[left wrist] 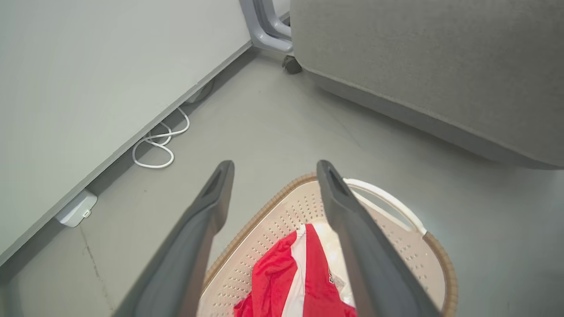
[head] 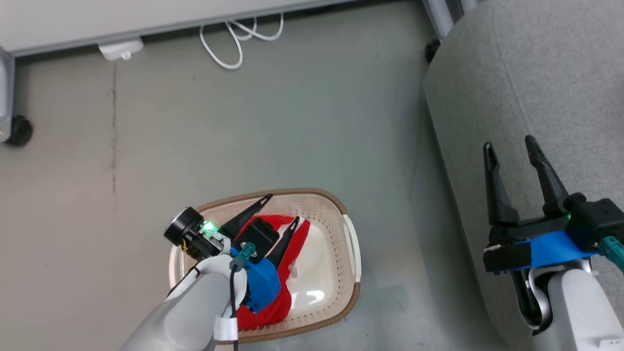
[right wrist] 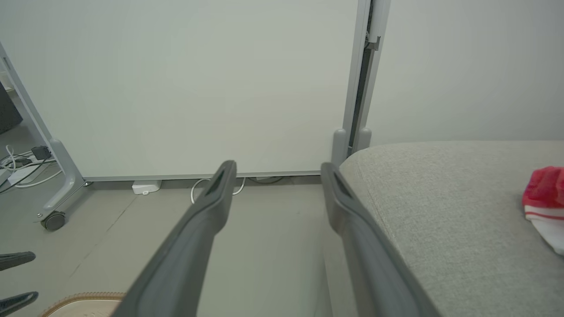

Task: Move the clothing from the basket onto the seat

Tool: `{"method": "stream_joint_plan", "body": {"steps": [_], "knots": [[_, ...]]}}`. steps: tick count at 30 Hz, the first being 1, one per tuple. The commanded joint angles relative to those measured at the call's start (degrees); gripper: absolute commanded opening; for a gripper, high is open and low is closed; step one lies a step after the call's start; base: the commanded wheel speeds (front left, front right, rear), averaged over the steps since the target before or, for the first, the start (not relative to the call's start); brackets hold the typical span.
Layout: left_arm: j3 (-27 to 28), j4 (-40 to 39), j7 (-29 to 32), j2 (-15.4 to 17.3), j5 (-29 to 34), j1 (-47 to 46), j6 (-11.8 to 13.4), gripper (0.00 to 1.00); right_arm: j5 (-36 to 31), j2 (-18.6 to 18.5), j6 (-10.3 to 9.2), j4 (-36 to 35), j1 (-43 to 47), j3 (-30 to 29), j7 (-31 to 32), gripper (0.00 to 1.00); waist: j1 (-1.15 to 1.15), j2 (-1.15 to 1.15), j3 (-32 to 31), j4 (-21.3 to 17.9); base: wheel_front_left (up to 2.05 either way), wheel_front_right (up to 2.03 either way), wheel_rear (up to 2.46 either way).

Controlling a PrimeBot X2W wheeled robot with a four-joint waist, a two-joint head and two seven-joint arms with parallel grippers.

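already one garment (right wrist: 544, 187) is set on the seat (right wrist: 440, 207); a second garment (head: 300, 241) is left in the basket (head: 312, 194), left gripper (head: 282, 207) spread.

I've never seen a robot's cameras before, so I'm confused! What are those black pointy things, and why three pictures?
The black things are the robot's fingers, two on each gripper, its hands. One picture comes from a camera on its head, looking down. The other two come from wrist cameras, looking along the fingers. The left gripper hangs open above a basket on the floor, with a red garment inside. The right gripper is open too, near the edge of a big grey seat. A second red garment already lies there. Nothing is held.
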Motion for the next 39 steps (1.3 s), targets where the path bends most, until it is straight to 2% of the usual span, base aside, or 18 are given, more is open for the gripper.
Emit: {"method": "stream_joint_plan", "body": {"steps": [1,10,19,23,39], "knots": [[-1.96,1.65,-0.16,0.38,-0.8,-1.99,-0.02,1.0,0.34,-0.11,0.01,-0.41,-1.39,0.13,-0.2,1.0,-0.02,0.0,3.12,-1.17,0.0,0.0,0.0],[-17.61,13.89,0.19,0.97,-5.92,-9.72,-0.02,1.0,0.49,-0.29,0.01,-1.72,-6.61,1.56,-0.2,1.0,-0.02,0.0,10.94,-3.65,0.0,0.0,0.0],[-28.85,20.72,6.19,1.52,-11.88,-14.86,-0.02,1.0,0.44,-1.05,0.01,-3.91,-11.24,2.01,-0.2,1.0,-0.02,0.0,18.91,-5.11,0.0,0.0,0.0],[-30.31,21.74,8.34,1.73,-13.03,-16.86,-0.02,1.0,0.37,-1.29,0.01,-4.86,-12.5,1.89,-0.2,1.0,-0.02,0.0,21.66,-5.13,0.0,0.0,0.0],[-32.41,24.88,18.45,2.2,-9.82,-25.66,-0.03,1.0,-0.47,-1.72,0.01,-10.91,-16.48,2.45,-0.2,1.0,-0.02,0.0,34.2,-5.11,0.0,0.0,0.0]]}}
